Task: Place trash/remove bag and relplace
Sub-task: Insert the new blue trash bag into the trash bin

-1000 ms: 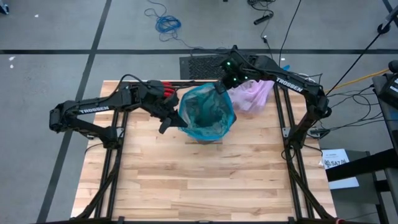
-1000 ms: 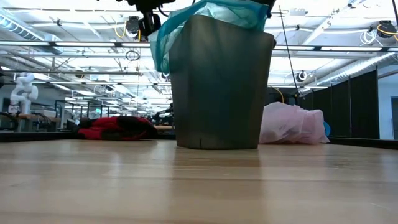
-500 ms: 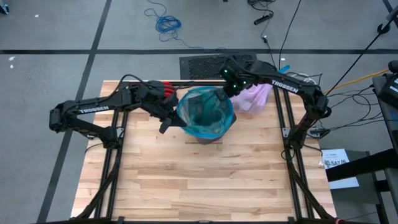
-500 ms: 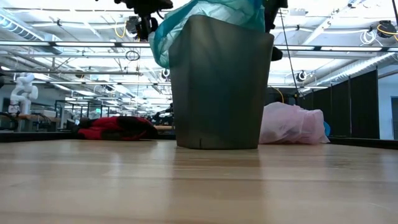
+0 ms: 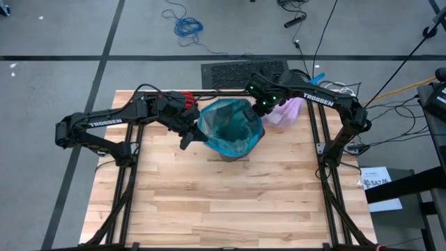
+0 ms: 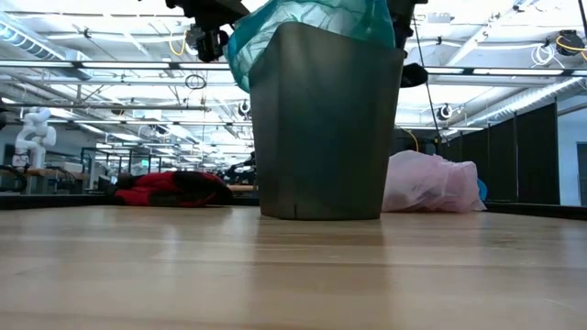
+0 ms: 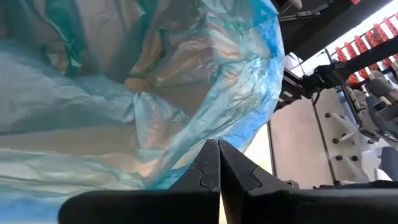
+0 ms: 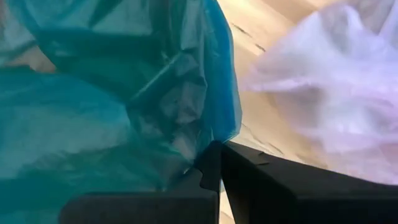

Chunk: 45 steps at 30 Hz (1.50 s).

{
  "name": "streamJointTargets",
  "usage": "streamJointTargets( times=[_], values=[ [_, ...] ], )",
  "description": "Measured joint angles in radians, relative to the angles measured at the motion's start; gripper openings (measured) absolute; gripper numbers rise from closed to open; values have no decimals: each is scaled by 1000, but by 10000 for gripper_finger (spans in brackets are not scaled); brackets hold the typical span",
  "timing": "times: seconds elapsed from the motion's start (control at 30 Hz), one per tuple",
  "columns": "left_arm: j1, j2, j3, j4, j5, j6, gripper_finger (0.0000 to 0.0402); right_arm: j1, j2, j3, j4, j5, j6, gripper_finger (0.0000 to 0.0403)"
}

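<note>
A grey bin (image 6: 323,128) stands at the table's far middle, lined with a teal-green plastic bag (image 5: 230,125) whose mouth spreads over the bin's rim. My left gripper (image 5: 194,136) is shut on the teal bag at the bin's left side. My right gripper (image 5: 260,107) is shut on it at the bin's far right side. The pale lilac-pink bag (image 5: 289,108) lies bunched on the table right of the bin, no gripper on it. The trash is out of view. My left gripper pinches the teal bag's rim edge (image 7: 200,134) between its two shut fingers, coming from the table's left and slanting down. The film there stands above the bin's left rim. My right gripper pinches the teal bag's rim (image 8: 214,132) between its shut fingers, coming steeply from above at the bin's far right rim. The film hangs gathered beside the fingers.
A red glove (image 5: 187,101) lies at the far left of the table behind my left arm, also low in the low view (image 6: 170,188). The near half of the wooden table (image 5: 230,202) carries nothing. Cables lie on the floor beyond the far edge.
My right gripper has sunk and tipped further downward, going toward the table's near side along the bin's right rim with the teal bag's edge. The flap of teal film hanging over the bin's left side has drawn up shorter. My left gripper has kept its place.
</note>
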Motion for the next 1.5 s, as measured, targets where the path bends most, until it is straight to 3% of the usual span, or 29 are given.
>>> streamJointTargets(
  times=[0.27,0.6,0.73,0.87,1.07,1.3,1.5],
  values=[
    [0,0,0,1,0,0,0,12,-46,0,-81,4,4,20],
    [0,0,0,19,10,7,0,11,-186,0,-132,8,-38,151],
    [0,0,21,74,14,28,0,27,-255,18,-124,8,-80,184],
    [0,0,23,124,50,29,0,91,-319,38,-67,7,-204,192],
    [0,0,23,43,53,70,0,281,-368,39,41,6,-359,187],
    [0,0,23,24,-3,70,0,400,-301,39,7,10,-402,186],
    [0,21,23,27,-67,70,0,418,-243,39,-98,69,-542,185]
  ],
)
